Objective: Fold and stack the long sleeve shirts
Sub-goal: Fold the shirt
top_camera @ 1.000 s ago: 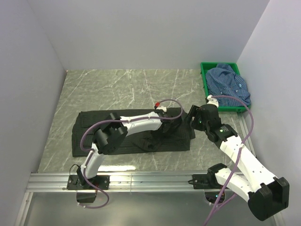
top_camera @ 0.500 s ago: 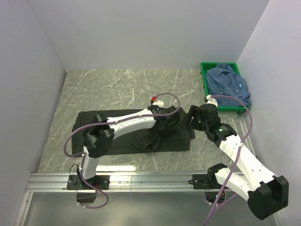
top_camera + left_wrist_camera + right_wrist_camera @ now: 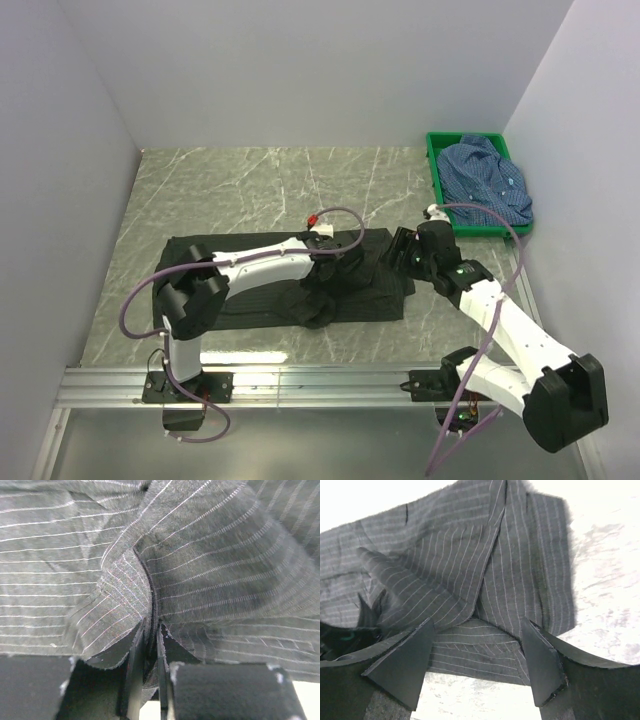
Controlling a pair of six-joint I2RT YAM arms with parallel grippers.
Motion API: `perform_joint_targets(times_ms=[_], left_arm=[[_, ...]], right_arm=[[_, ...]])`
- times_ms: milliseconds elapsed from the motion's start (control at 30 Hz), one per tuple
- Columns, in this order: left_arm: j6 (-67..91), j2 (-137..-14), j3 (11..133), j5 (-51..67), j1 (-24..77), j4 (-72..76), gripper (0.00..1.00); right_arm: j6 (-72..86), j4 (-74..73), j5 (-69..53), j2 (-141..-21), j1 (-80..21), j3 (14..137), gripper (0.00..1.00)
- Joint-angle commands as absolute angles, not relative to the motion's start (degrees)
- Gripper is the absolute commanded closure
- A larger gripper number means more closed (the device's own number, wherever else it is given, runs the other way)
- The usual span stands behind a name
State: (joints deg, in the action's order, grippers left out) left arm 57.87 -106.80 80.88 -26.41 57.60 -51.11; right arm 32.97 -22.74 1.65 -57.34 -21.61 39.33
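The black striped shirt [image 3: 375, 295] lies spread on the marble-pattern table [image 3: 250, 190], in front of both arms, with its long side going left to right. The left gripper [image 3: 151, 630] stands over the middle of it, and its jaws are closed on a raised fold of the cloth. In the left wrist view a ridge of striped fabric runs straight into the narrow gap between the two fingers [image 3: 136, 670]. I judge that this pinch serves to lift a part of the shirt and carry it over, so that a fold can be made.

The right gripper [image 3: 476, 630] hangs above the right end of the same shirt with its jaws wide apart and nothing between them. Under it the cloth is already doubled in some layers, and a bare strip of table shows at the near edge. It seems placed there to take or press this end while the left arm pulls, but I cannot tell if it touches the cloth.

The green plastic crate [image 3: 432, 165] sits at the far right corner of the table, well apart from the black shirt. Inside it lies the blue checked shirt [image 3: 487, 180], crumpled and not folded, and it hangs a little over the right rim.
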Motion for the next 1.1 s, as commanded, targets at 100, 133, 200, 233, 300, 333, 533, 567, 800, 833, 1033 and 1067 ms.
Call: perform_joint_targets(times_ms=[100, 133, 200, 233, 300, 333, 533, 567, 800, 833, 1033, 1067], left_arm=[[55.99, -106.27, 78.58, -22.94, 56.25, -47.02, 0.78], [56.25, -105.74, 78.31, -23.03, 56.08, -47.28, 0.77], [56.69, -104.42, 77.44, -23.03, 55.81, -47.37, 0.75], [56.78, -103.98, 77.08, -22.77, 55.46, -47.11, 0.75], [56.69, -103.01, 75.85, -22.06, 55.20, -46.67, 0.74], [56.69, -102.75, 75.50, -21.97, 55.11, -46.58, 0.74], [56.95, -102.22, 74.00, -21.27, 54.23, -46.76, 0.73], [57.04, -101.17, 73.74, -21.44, 54.32, -46.93, 0.72], [57.04, -96.07, 69.88, -18.81, 53.79, -44.48, 0.67], [57.04, -95.80, 69.35, -18.37, 53.62, -43.25, 0.67], [56.34, -96.94, 67.32, -15.56, 51.68, -40.69, 0.71], [56.25, -97.20, 67.24, -15.64, 51.59, -40.69, 0.74]], right_arm=[[32.34, -18.90, -1.67, -59.06, -21.80, 37.62, 0.23], [32.34, -18.90, -1.67, -59.32, -21.80, 37.36, 0.23], [32.52, -18.46, -2.02, -59.50, -21.80, 37.35, 0.23], [32.61, -18.28, -2.20, -59.59, -21.88, 37.18, 0.23], [32.61, -18.02, -2.63, -59.85, -21.80, 37.09, 0.23], [32.52, -17.93, -2.64, -59.94, -21.80, 37.18, 0.23], [32.26, -18.19, -2.46, -60.03, -21.80, 37.27, 0.23], [32.17, -18.28, -2.55, -59.94, -21.80, 37.27, 0.23], [32.08, -17.93, -3.16, -60.29, -21.80, 37.53, 0.23], [32.17, -17.84, -3.34, -60.38, -21.88, 37.36, 0.23], [32.17, -17.58, -3.78, -60.64, -21.88, 37.35, 0.24], [32.08, -17.75, -3.61, -60.30, -21.88, 37.27, 0.24]])
